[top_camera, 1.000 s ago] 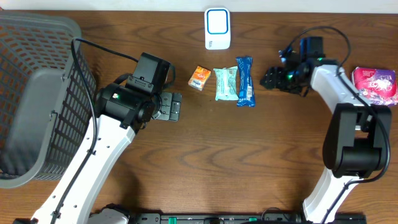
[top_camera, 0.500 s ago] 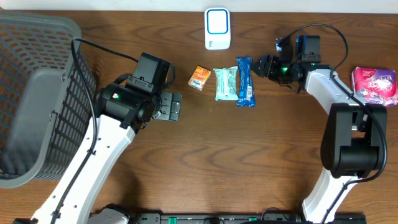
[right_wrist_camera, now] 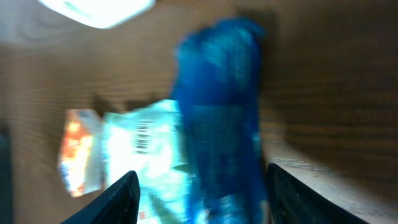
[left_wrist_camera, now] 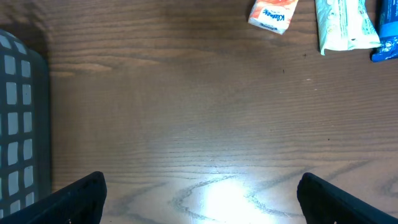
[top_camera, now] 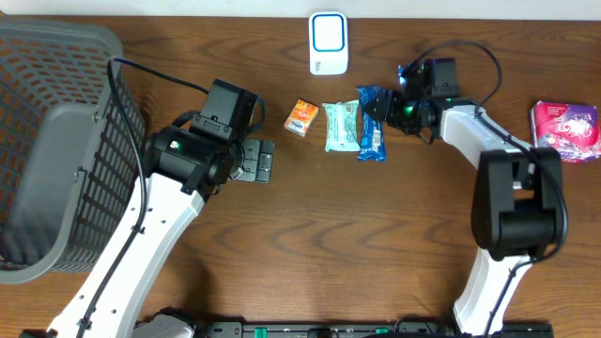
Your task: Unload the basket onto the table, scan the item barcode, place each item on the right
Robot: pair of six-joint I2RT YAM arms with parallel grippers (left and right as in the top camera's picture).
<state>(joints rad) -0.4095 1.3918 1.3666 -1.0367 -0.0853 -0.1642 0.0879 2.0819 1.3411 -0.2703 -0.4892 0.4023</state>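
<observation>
Four small packaged goods are lying on the wooden surface (top_camera: 357, 244), and each one is showing a different colour: one orange pack (top_camera: 301, 117), one pale green packet (top_camera: 342, 126), one blue packet (top_camera: 373, 141) and one pink packet (top_camera: 565, 129). Three of them are lying together, one alone. One white scanner (top_camera: 328, 42) with a blue face is sitting at the far edge. One grey mesh basket (top_camera: 56, 66) is standing at the left side. Two robot arms are reaching over the surface, one left arm (top_camera: 169, 207) and one right arm (top_camera: 512, 188), and each arm is carrying one pair of jaws.
</observation>
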